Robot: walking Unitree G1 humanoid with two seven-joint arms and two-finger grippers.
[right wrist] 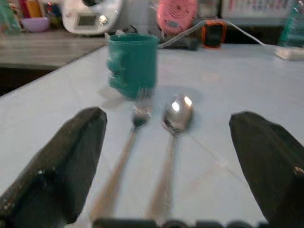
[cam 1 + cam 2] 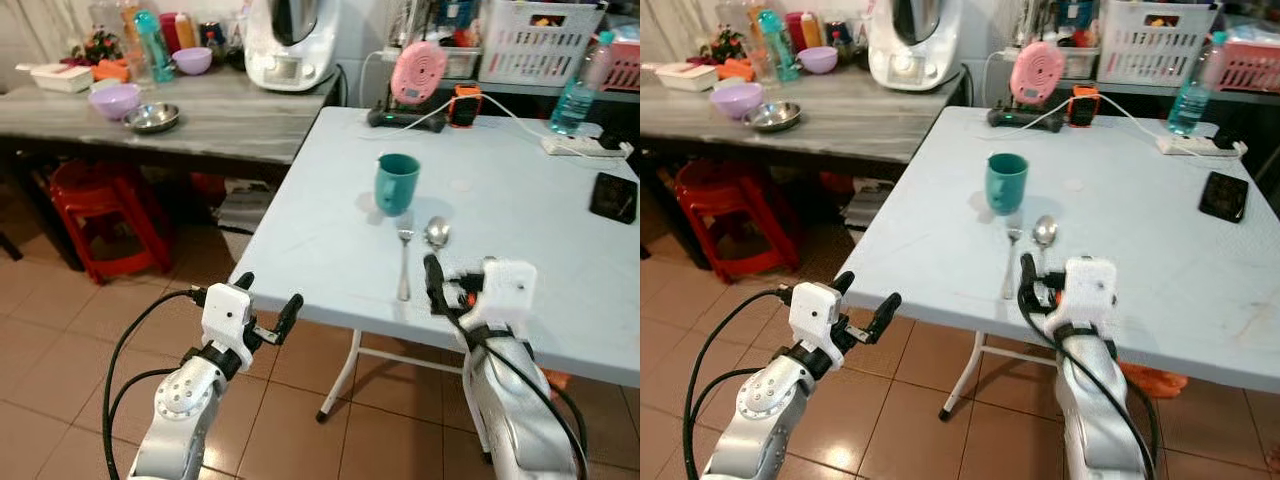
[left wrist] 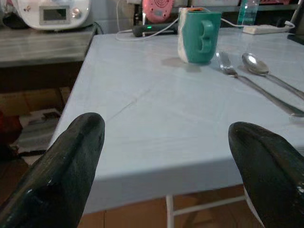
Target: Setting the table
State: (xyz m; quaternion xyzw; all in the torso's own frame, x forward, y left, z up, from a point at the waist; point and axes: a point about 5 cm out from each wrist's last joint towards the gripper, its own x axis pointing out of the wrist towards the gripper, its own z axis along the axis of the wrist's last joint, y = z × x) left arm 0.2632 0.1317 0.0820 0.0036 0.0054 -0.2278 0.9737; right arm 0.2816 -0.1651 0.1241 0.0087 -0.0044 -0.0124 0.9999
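On the smooth pale table (image 2: 300, 235), glossy teal mug (image 2: 396, 182), slim steel fork (image 2: 404, 255), spoon (image 2: 437, 233).

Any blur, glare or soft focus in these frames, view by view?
Head views: evenly lit and sharp; the teal mug casts a soft shadow on the pale blue table. Left wrist view: mug and fork crisp, open left claw fingers dark and soft. Right wrist view: blurred overall, a glare spot on the spoon bowl, open right claw out of focus.
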